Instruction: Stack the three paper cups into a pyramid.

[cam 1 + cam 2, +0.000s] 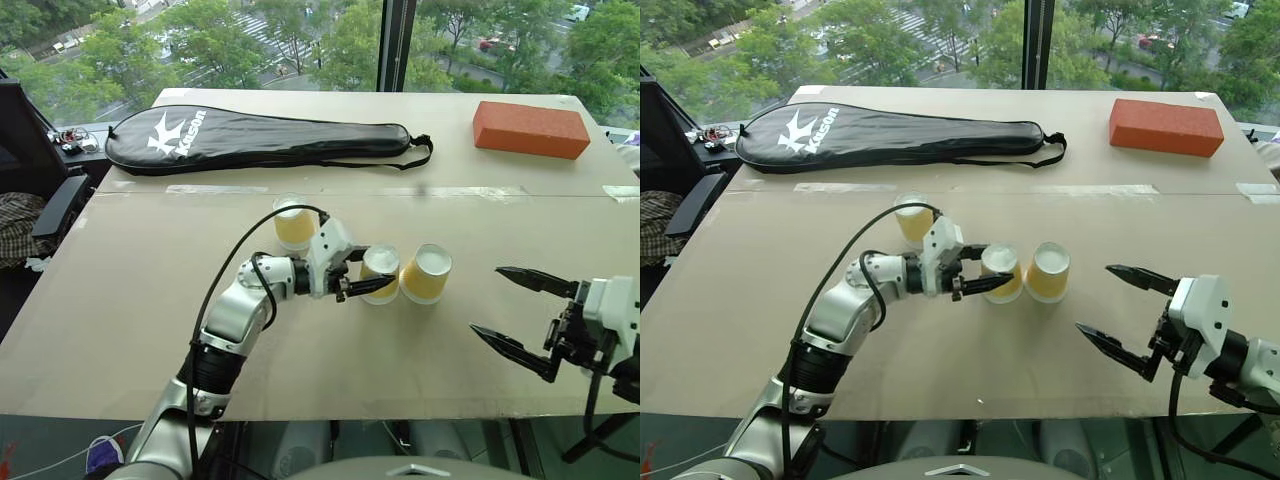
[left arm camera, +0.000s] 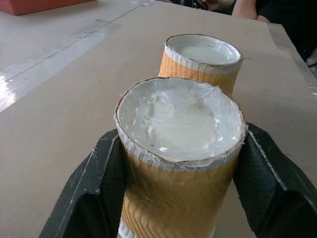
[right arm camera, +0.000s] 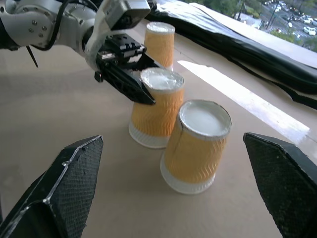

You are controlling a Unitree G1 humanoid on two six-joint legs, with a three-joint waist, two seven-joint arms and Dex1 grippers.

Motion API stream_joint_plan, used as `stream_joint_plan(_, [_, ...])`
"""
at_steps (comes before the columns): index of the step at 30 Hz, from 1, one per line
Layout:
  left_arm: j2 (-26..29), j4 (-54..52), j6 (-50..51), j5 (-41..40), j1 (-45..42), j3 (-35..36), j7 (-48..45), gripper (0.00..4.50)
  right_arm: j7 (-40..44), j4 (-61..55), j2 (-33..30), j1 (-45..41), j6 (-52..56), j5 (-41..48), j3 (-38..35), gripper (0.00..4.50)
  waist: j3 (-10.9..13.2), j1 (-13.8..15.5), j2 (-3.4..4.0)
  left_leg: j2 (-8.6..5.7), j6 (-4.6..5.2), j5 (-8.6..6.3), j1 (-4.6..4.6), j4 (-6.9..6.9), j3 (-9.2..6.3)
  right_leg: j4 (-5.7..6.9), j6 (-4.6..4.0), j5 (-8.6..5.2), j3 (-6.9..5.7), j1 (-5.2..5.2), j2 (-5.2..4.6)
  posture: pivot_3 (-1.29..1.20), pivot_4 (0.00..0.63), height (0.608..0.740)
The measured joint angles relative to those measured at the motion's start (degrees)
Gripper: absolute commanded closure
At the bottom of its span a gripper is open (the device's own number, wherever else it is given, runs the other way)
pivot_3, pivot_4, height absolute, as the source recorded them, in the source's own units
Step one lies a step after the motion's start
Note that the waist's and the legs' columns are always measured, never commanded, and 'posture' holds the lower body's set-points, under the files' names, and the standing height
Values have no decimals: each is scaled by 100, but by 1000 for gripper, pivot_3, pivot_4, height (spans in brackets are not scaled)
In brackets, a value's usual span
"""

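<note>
Three yellow-orange ribbed paper cups stand upside down on the tan table (image 1: 130, 290). My left gripper (image 1: 379, 269) is shut on the middle cup (image 1: 380, 264), one black finger on each side of it (image 2: 181, 148). The right cup (image 1: 427, 272) stands close beside the middle one. Behind my left wrist, a little toward the table's far side, stands the third cup (image 1: 293, 224). To the right of the cups, near the front edge, my right gripper (image 1: 485, 299) is open and holds nothing; its wrist view looks at the right cup (image 3: 195, 144) from between the two fingers.
A long black racket bag (image 1: 260, 138) lies across the far left of the table. An orange brick (image 1: 530, 128) sits at the far right corner. A strip of clear tape (image 1: 450, 191) runs across the table behind the cups. A dark chair (image 1: 45, 200) stands off the table's left edge.
</note>
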Motion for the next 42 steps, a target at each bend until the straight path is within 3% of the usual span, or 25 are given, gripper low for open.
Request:
stream_joint_plan(9, [-136,169,-75,57,-79,3,-71,2037,604,386,-191,-6,-91,121,-332,0,0,3,1,0,0,0,0,0,-2,0,0,0,-1,1,0,0,150,740])
stream_joint_plan(11, [-133,169,-58,50,-78,14,-95,1026,635,417,-191,-17,-95,121,-332,0,0,2,1,0,0,0,0,0,-1,0,0,0,-1,1,-1,0,150,740])
stream_joint_plan(12, [-133,168,-40,50,-76,7,-101,773,644,435,-191,-23,-96,121,-332,0,0,0,1,0,0,0,0,0,-2,0,0,0,-1,1,-1,0,150,740])
stream_joint_plan(13, [-132,191,-20,68,-59,-7,-99,232,649,458,-190,-36,-98,121,-332,0,0,-6,0,0,0,0,-1,0,-1,0,0,0,-1,0,0,0,150,740])
stream_joint_plan(14, [-130,242,-16,80,-26,-12,-102,45,651,477,-190,-35,-98,121,-332,0,1,-10,0,1,0,0,-1,0,-2,0,0,0,-1,-1,0,0,150,740])
stream_joint_plan(20, [-115,-154,140,-332,247,314,-86,45,624,474,-181,-71,-90,221,-329,0,5,-20,-2,8,0,0,-6,-2,-6,0,-7,4,-5,-6,2,0,150,740])
stream_joint_plan(28, [592,-1336,546,-1376,1318,1817,50,45,488,365,-105,-322,-71,341,-108,0,6,-45,2,16,0,0,1,-9,-2,0,-1,0,-3,-8,3,0,150,740])
stream_joint_plan(30, [733,-1165,215,-1169,1701,2352,342,45,438,340,-52,-437,-50,366,41,0,7,-28,2,16,0,0,2,-10,-3,0,-1,0,-6,-9,3,0,150,740])
stream_joint_plan(34, [726,-514,-141,-653,1542,2945,1315,45,378,342,-47,-678,-6,368,257,0,9,60,-4,10,0,0,-4,0,-11,-1,0,-1,-19,-3,-3,0,150,740])
stream_joint_plan(42, [634,405,9,-291,571,2231,1431,45,383,408,-43,-892,16,348,416,0,12,49,-10,-2,0,0,-11,-2,-8,-7,-20,13,-16,-4,-9,0,150,740])
